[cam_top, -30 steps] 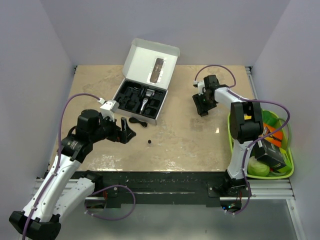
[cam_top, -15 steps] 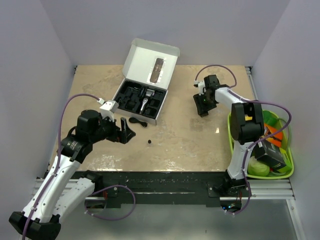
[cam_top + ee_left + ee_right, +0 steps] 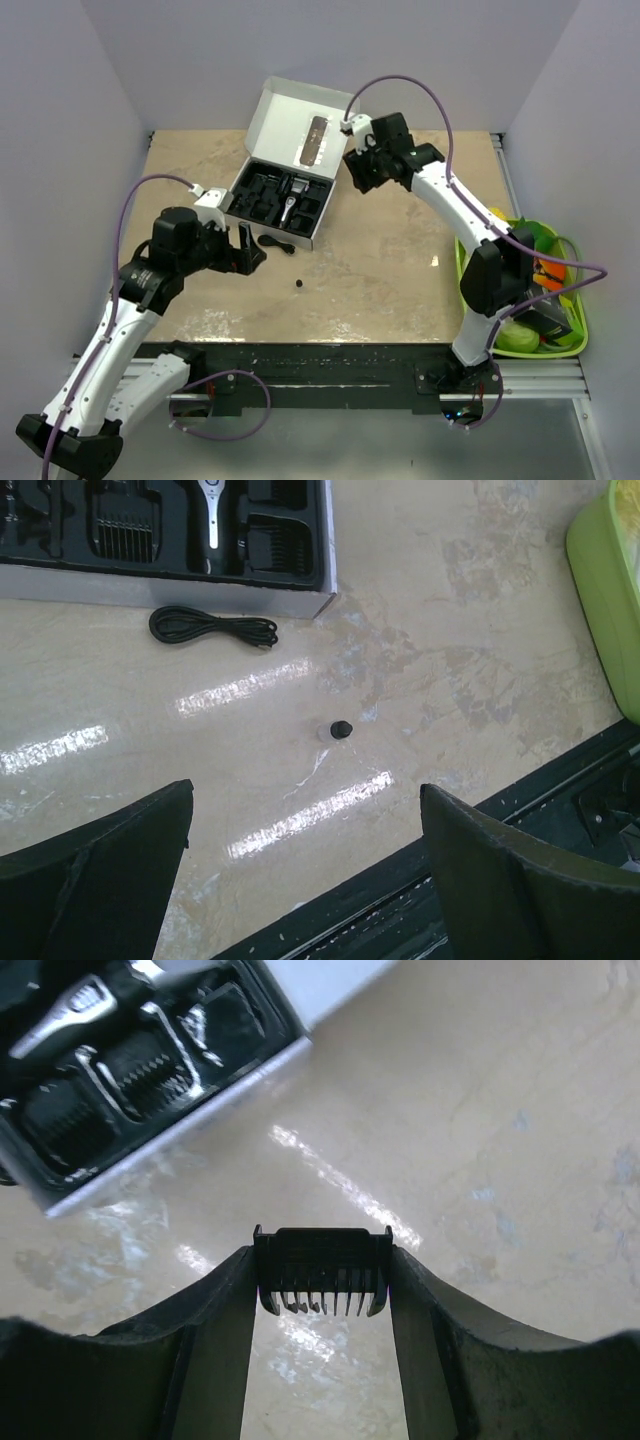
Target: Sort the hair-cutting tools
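Observation:
My right gripper (image 3: pixel 360 172) is shut on a black comb guard (image 3: pixel 322 1270) and holds it above the table just right of the open white box (image 3: pixel 335 185). The box's black tray holds the black-and-silver clipper (image 3: pixel 290 197) and several comb guards (image 3: pixel 150 1072). A thin black cord (image 3: pixel 277 244) lies in front of the box; it also shows in the left wrist view (image 3: pixel 212 627). A tiny round black bit (image 3: pixel 299 284) sits on the table (image 3: pixel 343 728). My left gripper (image 3: pixel 250 252) is open and empty, left of the cord.
A green basket (image 3: pixel 463 262) with colourful toy vegetables and a dark box stands at the right edge; its rim shows in the left wrist view (image 3: pixel 600 580). The box lid (image 3: pixel 290 115) stands open at the back. The table's black front rail (image 3: pixel 330 355) runs along the near edge.
My right arm has swung from the right-centre of the table leftwards and back to the box's right side, carrying the comb guard. My left gripper has shifted slightly up and left.

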You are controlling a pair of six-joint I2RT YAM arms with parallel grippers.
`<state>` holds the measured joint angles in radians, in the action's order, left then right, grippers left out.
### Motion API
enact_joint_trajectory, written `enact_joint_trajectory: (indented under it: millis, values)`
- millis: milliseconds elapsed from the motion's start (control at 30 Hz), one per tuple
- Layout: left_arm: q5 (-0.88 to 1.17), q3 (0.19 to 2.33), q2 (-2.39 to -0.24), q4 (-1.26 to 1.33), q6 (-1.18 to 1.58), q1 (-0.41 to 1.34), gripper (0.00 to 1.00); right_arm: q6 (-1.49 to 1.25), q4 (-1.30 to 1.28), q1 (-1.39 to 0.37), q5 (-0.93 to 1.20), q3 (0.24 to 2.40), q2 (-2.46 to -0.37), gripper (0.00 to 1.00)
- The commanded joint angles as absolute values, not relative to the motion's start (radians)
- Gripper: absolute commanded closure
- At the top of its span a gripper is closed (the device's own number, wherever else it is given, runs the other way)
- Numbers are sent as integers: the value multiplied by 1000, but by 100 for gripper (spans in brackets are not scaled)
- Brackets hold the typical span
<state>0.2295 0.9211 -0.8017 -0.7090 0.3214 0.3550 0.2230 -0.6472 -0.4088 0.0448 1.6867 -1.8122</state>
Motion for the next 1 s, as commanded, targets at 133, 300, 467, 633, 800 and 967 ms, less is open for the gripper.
enact_joint_trajectory:
  millis: [133, 300, 467, 633, 800, 967]
  values:
    - [176, 1005, -824, -736, 333, 359, 0, 291, -698, -528, 126, 1930, -1896, 57]
    - [169, 1000, -834, -736, 347, 359, 0, 304, -696, -549, 164, 2049, -2025, 57]
    - [169, 1000, -854, -723, 354, 359, 0, 327, -683, -560, 186, 2147, -2129, 57]
    - [176, 1000, -870, -709, 357, 359, 0, 366, -666, -561, 205, 2209, -2223, 56]
    - [170, 1003, -888, -707, 351, 359, 0, 402, -663, -561, 218, 2256, -2289, 55]
    - [169, 1003, -897, -709, 345, 359, 0, 426, -646, -561, 238, 2278, -2339, 55]
